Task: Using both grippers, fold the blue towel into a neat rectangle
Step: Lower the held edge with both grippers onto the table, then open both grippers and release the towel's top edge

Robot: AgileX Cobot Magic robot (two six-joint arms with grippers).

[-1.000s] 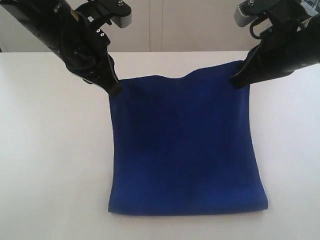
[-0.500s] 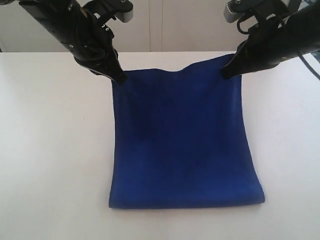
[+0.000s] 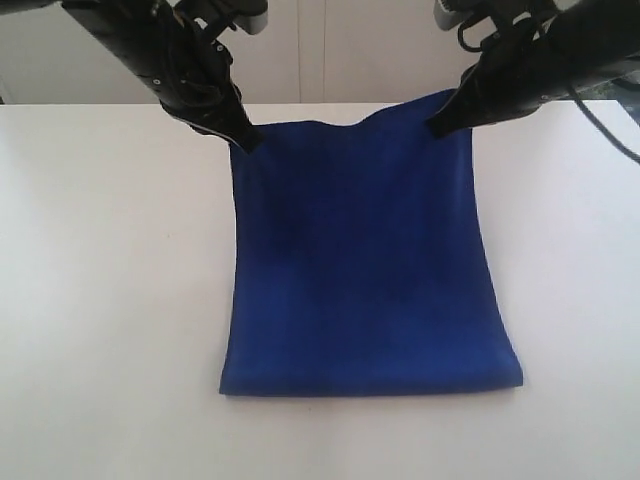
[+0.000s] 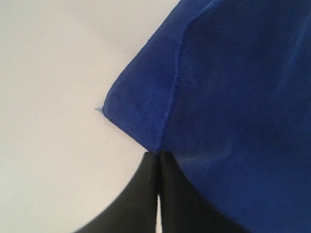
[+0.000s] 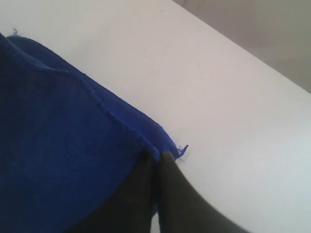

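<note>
1. The left end effector [image 3: 244, 146] is black and reaches down from above the desk's [image 3: 100, 300] far left part. Its fingers are pressed together on the far left corner of the towel [image 3: 365, 260].
2. In the left wrist view, the left end effector [image 4: 158, 156] shows two black fingers meeting with only a thin slit between them. The towel [image 4: 233, 97] is pinched at their tips. A stitched hem runs away from the grip, and a short loose thread sticks out at the corner over the white desk [image 4: 48, 73].
3. The towel is deep blue and sits in the middle of the desk, with white surface showing to its left and right. Its near edge runs straight, lies flat and has bare white desk in front of it. From there the cloth narrows towards the two pinched far corners.
4. The towel's far edge is wavy between the two grips. It dips near the middle and climbs towards the right corner, which sits higher in the exterior view than the left one.
5. The right end effector [image 3: 436, 130] is also black and comes in from the far right. Its fingers are closed tight on the far right corner.
6. In the right wrist view, the right end effector [image 5: 156, 156] has its fingers squeezed together on the towel [image 5: 53, 145]. They grip right at the hemmed corner, where a small thread pokes out over the desk [image 5: 233, 97].
</note>
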